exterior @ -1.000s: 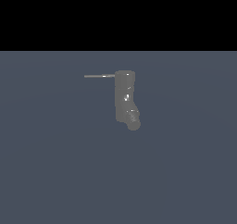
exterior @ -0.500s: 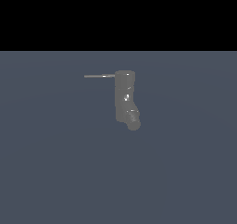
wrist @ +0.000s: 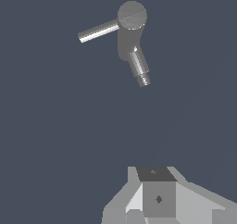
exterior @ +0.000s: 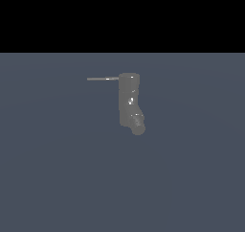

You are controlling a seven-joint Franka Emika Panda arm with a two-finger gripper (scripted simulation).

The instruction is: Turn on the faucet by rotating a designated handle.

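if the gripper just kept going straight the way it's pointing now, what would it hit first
Probably only the bare floor. The gripper sits well clear of the faucet and its handle, which lie off to one side, though depth is unclear.

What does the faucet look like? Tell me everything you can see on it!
The faucet is a chunky, dull grey column standing upright on the flat blue-grey floor, with small white glints on its side. Seen from above in the wrist view, it has a round flat cap and a short ridged spout angling out low down. A thin grey handle sticks straight out sideways from its top, toward the exterior view's left. Nothing else touches it; the tool is well away from it.
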